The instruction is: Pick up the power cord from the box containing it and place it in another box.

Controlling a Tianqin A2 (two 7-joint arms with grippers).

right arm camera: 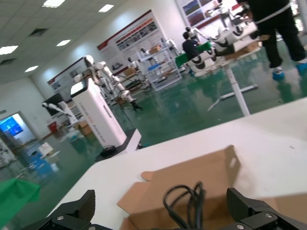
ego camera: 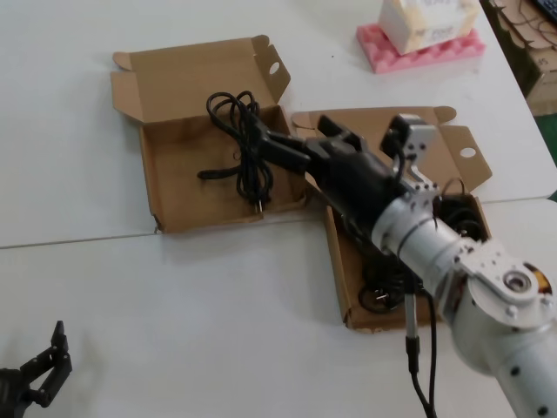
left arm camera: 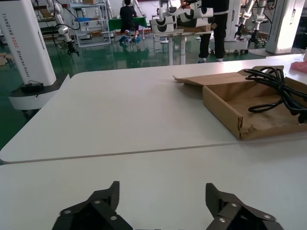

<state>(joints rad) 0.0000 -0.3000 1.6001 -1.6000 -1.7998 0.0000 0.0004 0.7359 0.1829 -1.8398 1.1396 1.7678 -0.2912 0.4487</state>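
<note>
Nearest, the left hand (ego camera: 39, 373) hovers spread above the white worktop (ego camera: 218, 313). Two cardboard boxes lie beyond: the right box (ego camera: 341, 287) holds tangled cords, the left box (ego camera: 161, 196) one power cord (ego camera: 244, 148), with the right hand (ego camera: 283, 146) spread over it.

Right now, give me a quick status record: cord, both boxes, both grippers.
power cord: looped, lying in left box
left box: open, lid back
right box: holds tangle of black cords, under right arm
right gripper: fingers open, over left box's right edge, by the cord; contact unclear
left gripper: fingers open, parked low over table
</note>
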